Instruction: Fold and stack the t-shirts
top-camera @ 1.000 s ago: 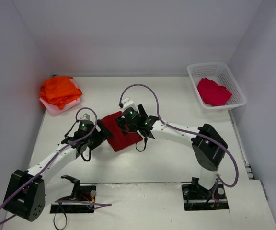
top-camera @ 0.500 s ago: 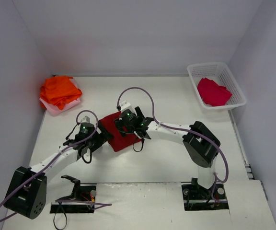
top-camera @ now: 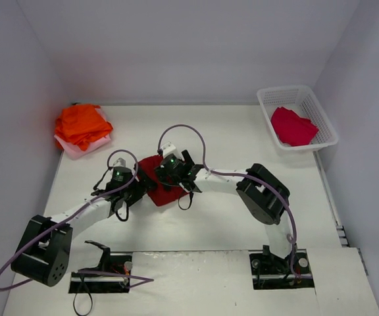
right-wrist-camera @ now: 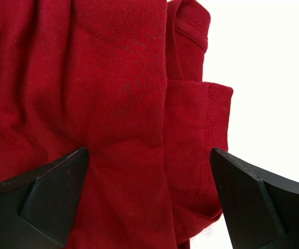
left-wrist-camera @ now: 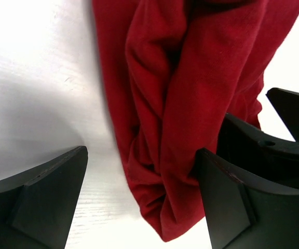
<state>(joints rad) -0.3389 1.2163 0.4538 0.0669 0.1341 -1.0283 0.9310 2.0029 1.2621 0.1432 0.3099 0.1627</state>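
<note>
**A:** Left gripper [left-wrist-camera: 141, 166] is standing spread, straddling the bunched end of the dark red t-shirt [left-wrist-camera: 180, 78]. One finger [left-wrist-camera: 227, 202] is touching cloth and the other is sitting apart over bare desk [left-wrist-camera: 35, 78]. I'm guessing it is lining up to pinch that roll of folds.

**B:** And the right gripper [right-wrist-camera: 149, 155] is hovering spread too, over a hemmed sleeve, pinching nothing. Both seem to be working one shirt from opposite sides, probably to neaten the fold.

**A:** Wrist cameras are showing hems and creases, but not where the shirt is lying.

**B:** Overhead is giving that: about mid-desk, slightly toward the left edge. It is also showing orange t-shirts [top-camera: 81, 124] piled on a pale pink t-shirt [top-camera: 70, 149] at the far left corner, and a crimson t-shirt [top-camera: 293, 126] lying in the white lattice basket [top-camera: 295, 87] at the far right corner.
</note>
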